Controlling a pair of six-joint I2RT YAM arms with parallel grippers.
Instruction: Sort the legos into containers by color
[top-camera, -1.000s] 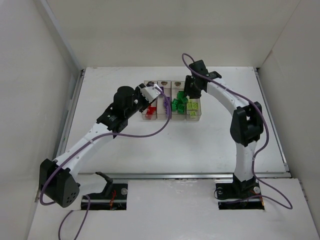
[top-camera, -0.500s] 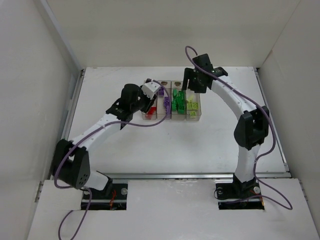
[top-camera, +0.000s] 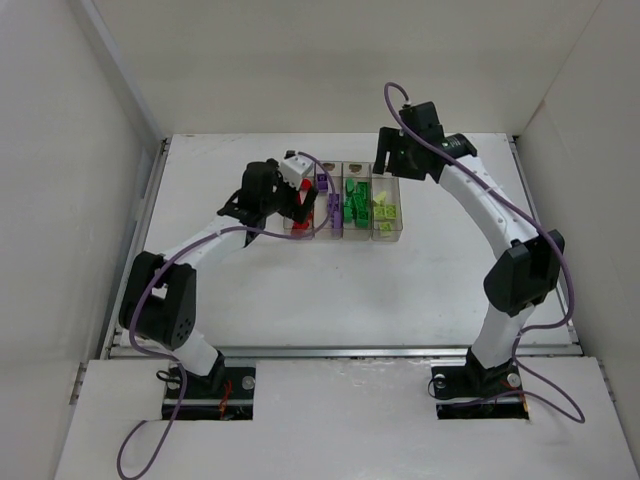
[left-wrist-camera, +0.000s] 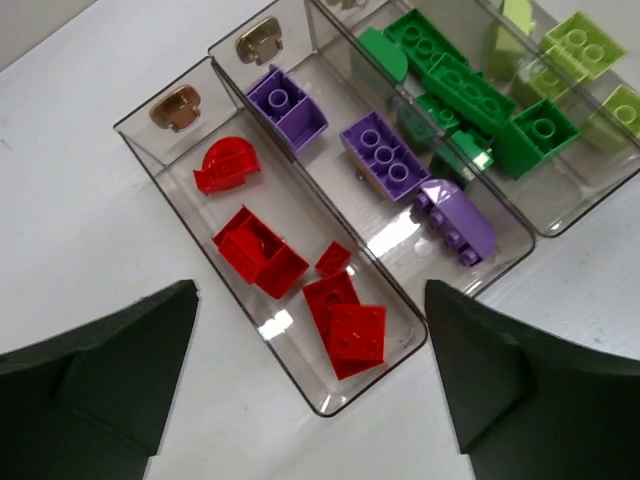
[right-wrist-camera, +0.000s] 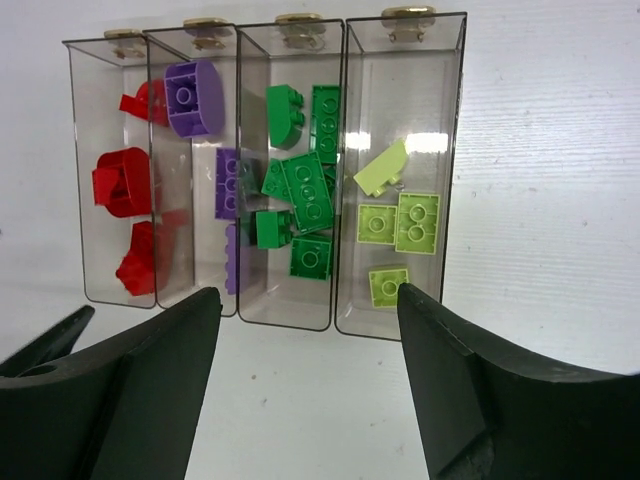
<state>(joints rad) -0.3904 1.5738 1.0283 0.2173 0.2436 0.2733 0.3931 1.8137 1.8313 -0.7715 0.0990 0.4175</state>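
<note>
The containers (top-camera: 330, 168) stand in a row at the middle back of the table, four joined clear bins. Each holds legos of one colour: red (left-wrist-camera: 345, 325), purple (left-wrist-camera: 385, 155), dark green (left-wrist-camera: 470, 95) and yellow-green (left-wrist-camera: 580, 45). My left gripper (top-camera: 302, 203) hangs open over the near end of the red bin (left-wrist-camera: 300, 190), nothing between its fingers (left-wrist-camera: 110, 380). My right gripper (top-camera: 393, 168) is open and raised above the row. Its view looks straight down on all four bins (right-wrist-camera: 400, 90), with red (right-wrist-camera: 122, 182), purple (right-wrist-camera: 193, 96), green (right-wrist-camera: 305, 190) and yellow-green legos (right-wrist-camera: 417, 222) inside.
The white table (top-camera: 330, 290) is walled on the left, back and right. A metal rail (top-camera: 340, 350) runs along its near edge by the arm bases. Purple cables loop off both arms.
My left arm has stretched further over the red bin and its jaws have opened wide. My right arm has drawn up and back to the right, off the green bin, opening much wider.
</note>
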